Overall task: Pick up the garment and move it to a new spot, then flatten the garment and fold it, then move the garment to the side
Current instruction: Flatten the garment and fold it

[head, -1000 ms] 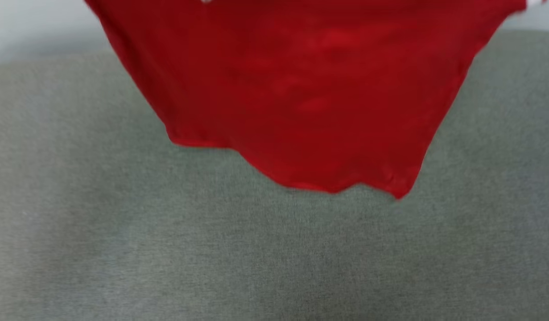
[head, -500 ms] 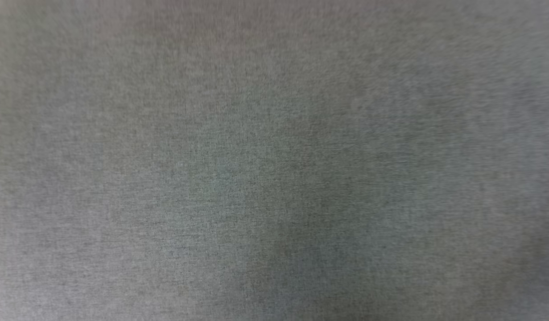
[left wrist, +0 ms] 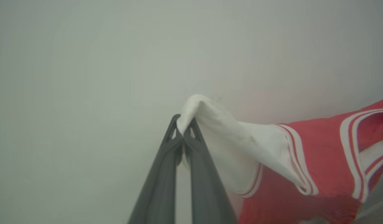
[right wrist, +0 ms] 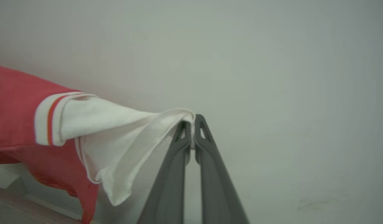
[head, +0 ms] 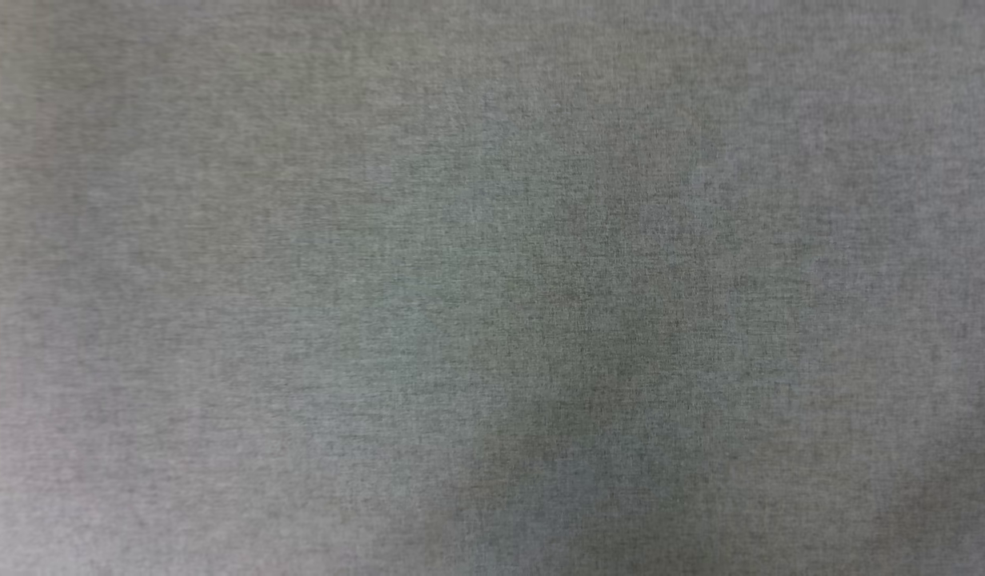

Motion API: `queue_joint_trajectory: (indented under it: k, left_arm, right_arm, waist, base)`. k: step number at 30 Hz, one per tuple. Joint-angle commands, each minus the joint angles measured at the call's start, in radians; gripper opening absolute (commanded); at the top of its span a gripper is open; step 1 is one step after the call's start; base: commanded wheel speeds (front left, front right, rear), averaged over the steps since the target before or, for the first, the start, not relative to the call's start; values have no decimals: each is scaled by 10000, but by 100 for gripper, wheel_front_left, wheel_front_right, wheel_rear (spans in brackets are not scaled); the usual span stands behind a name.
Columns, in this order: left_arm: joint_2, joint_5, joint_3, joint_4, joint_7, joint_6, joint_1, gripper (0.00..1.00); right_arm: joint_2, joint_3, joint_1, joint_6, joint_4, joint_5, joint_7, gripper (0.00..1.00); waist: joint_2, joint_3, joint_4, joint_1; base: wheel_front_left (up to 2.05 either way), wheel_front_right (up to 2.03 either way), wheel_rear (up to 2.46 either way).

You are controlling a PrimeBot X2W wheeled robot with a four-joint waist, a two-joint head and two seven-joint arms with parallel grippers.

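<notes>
1. Red jersey cloth makes up the body of the garment point(left wrist: 306, 174). Its short sleeves are white, and red-and-white striped trim point(left wrist: 298, 155) edges the armhole seams and the neck opening.
2. In the wrist views the garment hangs in the air before a pale, plain wall point(left wrist: 85, 62). It is stretched sideways between the two grippers, and the red body sags below the sleeves.
3. The left gripper point(left wrist: 182, 130) has its dark fingers pressed together on the tip of one white sleeve point(left wrist: 241, 137) — a fold of cloth bulges out above the fingertips.
4. The right gripper point(right wrist: 193, 130) pinches the second white sleeve point(right wrist: 116, 130) in the same way, with the sleeve's hem caught between its closed tips and the rest drooping away to the side.
5. The head view looks down on grey woven cloth point(head: 220, 240), with a darker shadow point(head: 588, 448) at the lower middle.
6. One second ago the red body and its wavy hem hung across the upper half of the head view, over this same grey cloth. Half a second ago, as now, that view gives grey weave — whether the camera or the garment moved cannot be told.
</notes>
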Motion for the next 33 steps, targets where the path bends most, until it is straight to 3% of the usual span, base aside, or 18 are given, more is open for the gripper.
queue_joint_trajectory:
  k: [1, 8, 15, 25, 33]
  left_arm:
    - [-57, -35, -320, 5, -105, -6, 564, 0]
    - [-423, -220, -1281, 228, -601, 9, 3693, 0]
    - [-237, -635, -1592, -318, -661, 461, 7273, 0]
    - [866, -672, -2213, -1250, -211, 790, 10414, 0]
    - [1715, -1136, -2438, -2463, 358, 1066, 12366, 0]
  right_arm:
    - [-184, 314, 561, -10, 0, -163, -205, 0]
    - [-669, 1421, 3632, -12, -371, 116, -732, 0]
    - [-1582, 2668, 6511, -10, -1301, 1658, -109, 0]
    - [-3104, 3093, 10165, -13, -2505, 3640, 1267, 0]
    - [-3712, 2128, 12722, -15, -3577, 4534, 2212, 0]
  waist:
    - [0, -195, 103, -3]
    - [0, -1338, 280, -3]
    - [0, -2749, 262, -3]
    - [0, -4355, 283, -3]
    - [0, -5293, 188, -3]
  base:
    - [0, 0, 0]
    - [0, 0, 0]
    - [0, 0, 0]
    - [0, 0, 0]
    - [0, 0, 0]
